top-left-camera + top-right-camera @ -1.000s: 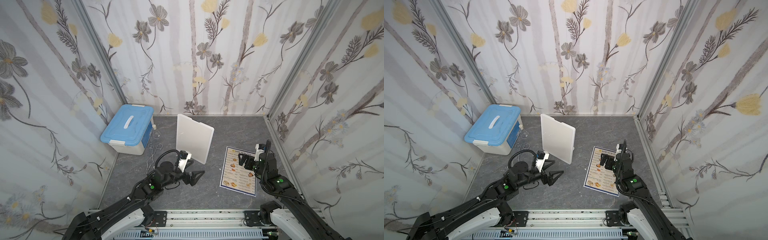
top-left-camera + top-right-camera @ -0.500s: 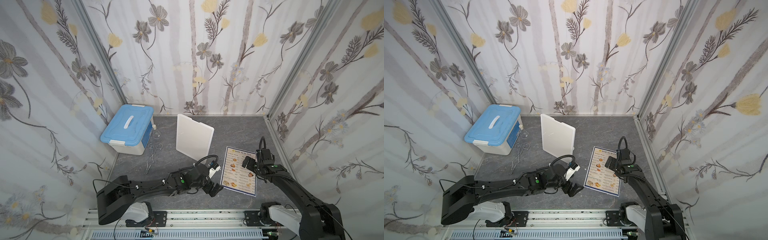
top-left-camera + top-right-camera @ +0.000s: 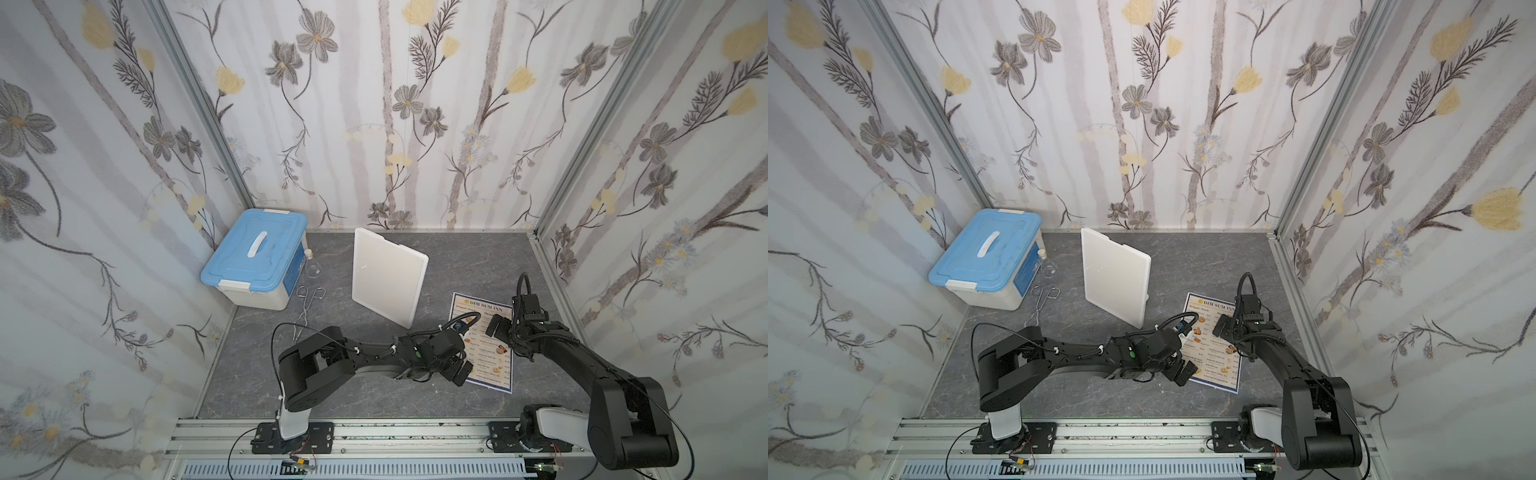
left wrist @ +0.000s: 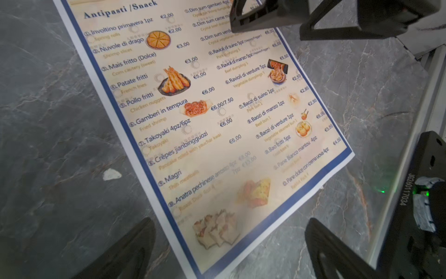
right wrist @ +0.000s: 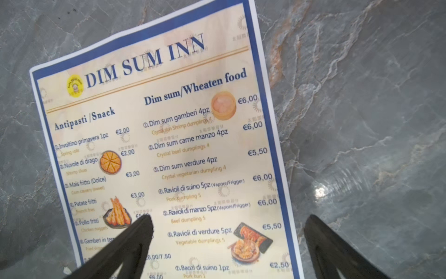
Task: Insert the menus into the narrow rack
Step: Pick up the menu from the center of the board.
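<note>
Plainly, you had left gripper [image 4: 229, 223] and right gripper [image 5: 229, 218] spread wide over the menu [image 3: 490, 361]; rack [image 3: 386, 282] stood apart.

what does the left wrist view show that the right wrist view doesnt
Only the left wrist view shows the menu's lower end and bottom corner, a white fleck on the table, and the right gripper, seen from outside, open near the sheet's upper part.

Only the right wrist view shows the heading "DIM SUM INN", the yellow logo and the menu's top edge.

Both show the menu's middle lines, the grey marbled table, and the camera's own gripper, open, nothing held. That includes the left gripper.
</note>
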You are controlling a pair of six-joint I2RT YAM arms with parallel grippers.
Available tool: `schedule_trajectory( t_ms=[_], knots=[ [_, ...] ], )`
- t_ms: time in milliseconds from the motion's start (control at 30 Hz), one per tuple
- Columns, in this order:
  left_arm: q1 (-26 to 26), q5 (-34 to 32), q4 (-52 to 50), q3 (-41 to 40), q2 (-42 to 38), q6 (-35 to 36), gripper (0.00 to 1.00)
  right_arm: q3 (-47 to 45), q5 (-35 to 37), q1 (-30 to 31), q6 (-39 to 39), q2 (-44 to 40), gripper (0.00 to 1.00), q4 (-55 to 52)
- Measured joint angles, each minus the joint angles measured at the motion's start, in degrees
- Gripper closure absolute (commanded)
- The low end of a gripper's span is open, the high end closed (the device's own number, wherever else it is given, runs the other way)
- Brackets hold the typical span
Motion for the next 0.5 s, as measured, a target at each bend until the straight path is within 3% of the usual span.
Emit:
schedule_trajectory(
  t_ms=[500],
  knots=[
    [0.81, 0.35, 0.72, 4.26, 5.81, -3.69, 0.00, 1.70, -2.19, 1.53, -3.69, 5.57, 0.00, 2.58]
  ],
)
